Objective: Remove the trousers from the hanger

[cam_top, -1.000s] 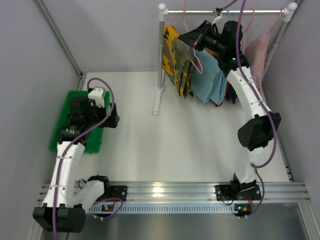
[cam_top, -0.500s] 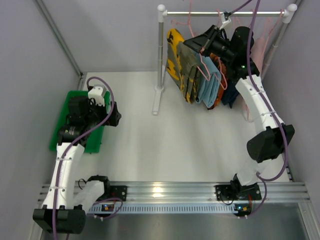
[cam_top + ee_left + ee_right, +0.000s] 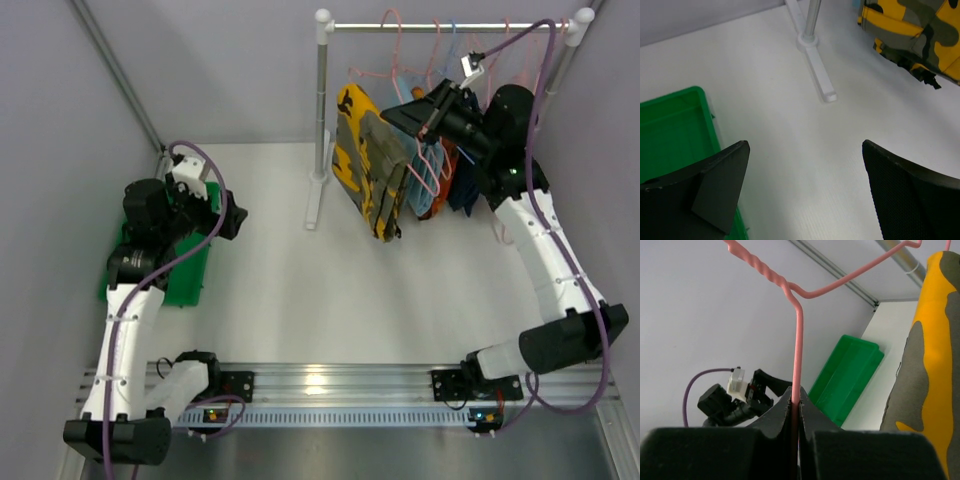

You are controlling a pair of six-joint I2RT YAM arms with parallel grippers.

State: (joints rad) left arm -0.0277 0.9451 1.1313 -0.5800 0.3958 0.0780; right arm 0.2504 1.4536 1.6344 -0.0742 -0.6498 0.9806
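Observation:
The trousers point(image 3: 368, 165), mustard-yellow and olive-grey camouflage cloth, hang folded below the rail, left of the other clothes. They also show in the right wrist view point(image 3: 932, 365) and in the left wrist view point(image 3: 920, 27). My right gripper point(image 3: 402, 113) is beside their top edge. In its wrist view the right gripper point(image 3: 796, 399) is shut on the thin pink wire of the hanger point(image 3: 798, 340), just below its twisted neck. My left gripper point(image 3: 228, 215) is open and empty over the table's left side, beside the green tray; in its own view the left gripper point(image 3: 805, 167) holds nothing.
A green tray point(image 3: 188, 272) lies at the left edge, also in the left wrist view point(image 3: 675, 125). The white rack post point(image 3: 321, 100) and its foot point(image 3: 819, 75) stand left of the trousers. Blue and orange garments point(image 3: 428, 195) and more hangers hang behind my right gripper.
My right arm has swung out to the right and pulled the hanger and trousers nearer. My left wrist has lifted and shifted slightly up and left.

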